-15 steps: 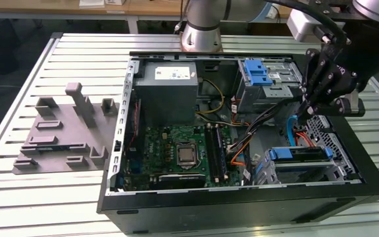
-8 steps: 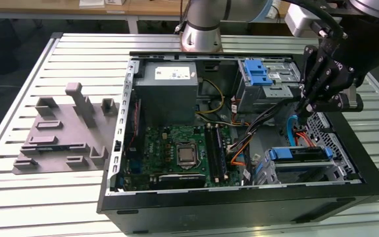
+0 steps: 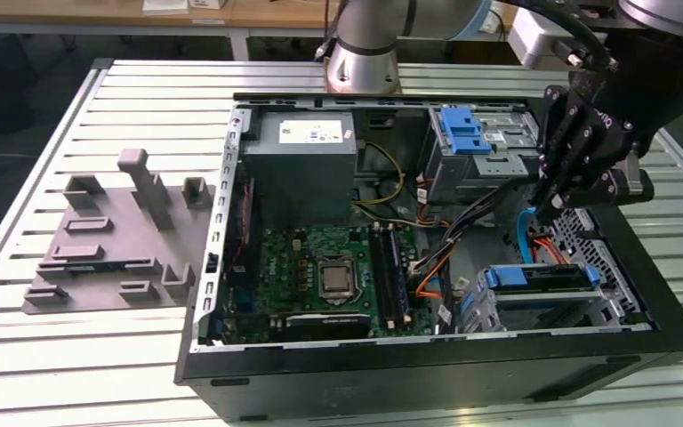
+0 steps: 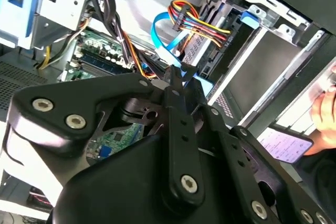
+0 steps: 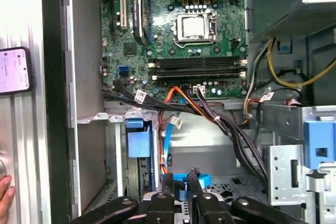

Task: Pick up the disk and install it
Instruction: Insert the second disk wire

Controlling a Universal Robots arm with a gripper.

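Carefully does it: the gripper (image 3: 543, 206) hangs inside the computer case (image 3: 437, 369) above the disk (image 3: 540, 277) in its lower cage, jaws slightly open, so any descent should stay clear of the blue cable (image 3: 522, 233) looping beside it.

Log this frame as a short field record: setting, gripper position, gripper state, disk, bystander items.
setting: open computer case lying on a slatted table, motherboard exposed
gripper position: gripper lowered inside the case toward the exterior view's right, above the cables
gripper state: fingers close together, nothing visibly held
disk: seated in the lower bay in its blue carrier
upper cage: blue bracket on top
bystander items: a hand and a phone beside the case
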